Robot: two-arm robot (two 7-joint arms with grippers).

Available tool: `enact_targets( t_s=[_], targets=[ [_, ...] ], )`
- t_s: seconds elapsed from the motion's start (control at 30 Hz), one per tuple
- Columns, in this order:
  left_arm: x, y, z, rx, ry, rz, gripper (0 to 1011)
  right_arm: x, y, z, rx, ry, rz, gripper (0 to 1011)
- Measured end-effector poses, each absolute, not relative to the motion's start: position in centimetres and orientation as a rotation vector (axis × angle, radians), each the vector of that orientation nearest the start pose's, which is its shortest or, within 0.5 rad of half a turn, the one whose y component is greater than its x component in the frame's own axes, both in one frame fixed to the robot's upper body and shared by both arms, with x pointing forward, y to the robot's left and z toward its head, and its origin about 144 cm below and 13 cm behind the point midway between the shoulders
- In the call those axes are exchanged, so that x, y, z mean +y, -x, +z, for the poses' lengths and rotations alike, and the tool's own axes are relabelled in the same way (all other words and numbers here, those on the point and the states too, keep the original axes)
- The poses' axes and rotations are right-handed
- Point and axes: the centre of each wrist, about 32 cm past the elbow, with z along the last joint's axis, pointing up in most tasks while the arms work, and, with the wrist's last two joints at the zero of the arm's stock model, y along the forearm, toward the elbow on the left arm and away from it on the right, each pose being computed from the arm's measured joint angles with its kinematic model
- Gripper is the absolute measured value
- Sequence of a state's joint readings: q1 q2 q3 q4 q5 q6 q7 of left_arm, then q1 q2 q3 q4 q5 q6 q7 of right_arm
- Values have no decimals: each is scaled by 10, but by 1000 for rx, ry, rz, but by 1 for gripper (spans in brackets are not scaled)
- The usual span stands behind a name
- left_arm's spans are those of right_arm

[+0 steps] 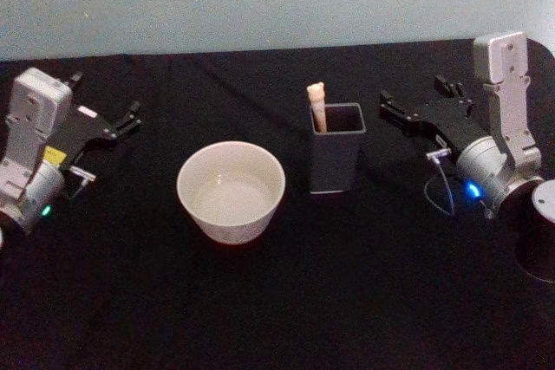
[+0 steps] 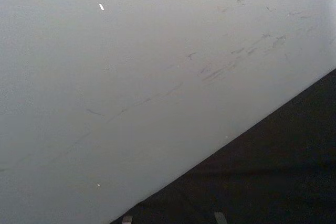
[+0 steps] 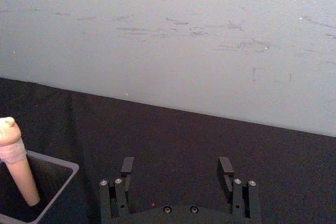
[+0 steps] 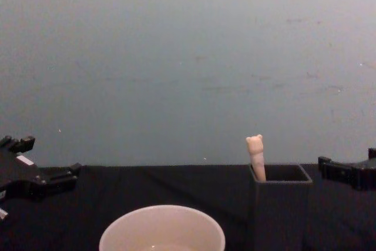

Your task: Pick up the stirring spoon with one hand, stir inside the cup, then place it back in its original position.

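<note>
Right hand point(image 1: 408, 115): fingers spread, empty, just right of the holder point(image 1: 336, 159).
Spoon point(image 1: 316, 105): standing handle-up, easy to pinch.
Cup point(image 1: 231, 190): left of holder.
Left hand point(image 1: 121, 120): parked far left, fingers spread.

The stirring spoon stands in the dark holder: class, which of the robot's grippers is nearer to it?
Right. The right gripper hovers open just right of the holder with the stirring spoon; the left gripper sits far left, beyond the cup.

Scuffed pale grey-blue wall point(image 4: 188, 57), black cloth-covered table point(image 1: 277, 301) against it, dim even light
</note>
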State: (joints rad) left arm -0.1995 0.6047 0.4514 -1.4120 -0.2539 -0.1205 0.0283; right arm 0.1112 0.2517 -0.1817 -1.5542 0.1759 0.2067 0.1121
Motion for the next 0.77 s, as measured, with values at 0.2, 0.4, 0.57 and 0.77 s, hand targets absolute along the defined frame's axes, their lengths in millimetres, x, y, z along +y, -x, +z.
enact_targets(
  t_s=[0.2, 0.4, 0.57, 0.77],
  targets=[
    [310, -489, 1140, -285, -304, 1248, 1001, -246, -486, 1167, 46, 190, -1295, 1002],
    [310, -489, 1140, -285, -304, 1248, 1001, -246, -486, 1167, 46, 190, -1295, 1002],
    [310, -489, 1140, -285, -304, 1248, 1001, -246, -486, 1167, 46, 190, -1295, 1002],
    [310, -489, 1140, -285, -304, 1248, 1001, -246, -486, 1167, 46, 190, -1295, 1002]
  ],
)
